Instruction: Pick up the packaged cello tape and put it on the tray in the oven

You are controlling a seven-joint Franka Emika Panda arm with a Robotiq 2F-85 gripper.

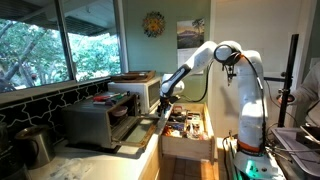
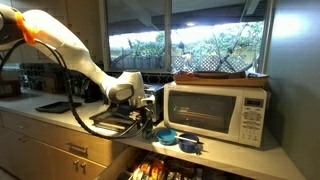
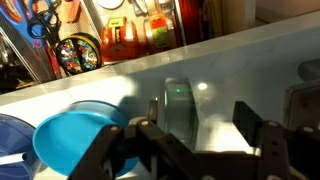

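The packaged cello tape is a small clear pack on the white counter, seen in the wrist view. My gripper is open. Its fingers are on either side of the pack, which lies closer to one finger and is not clamped. In both exterior views the gripper hangs low over the counter edge in front of the white microwave. The silver-grey oven stands beside it with its front door dropped down. The tray inside the dark cavity cannot be made out.
The white microwave stands close behind the gripper. Blue bowls lie on the counter next to it. An open drawer full of small items sits below the counter edge. A metal pot stands beyond the oven.
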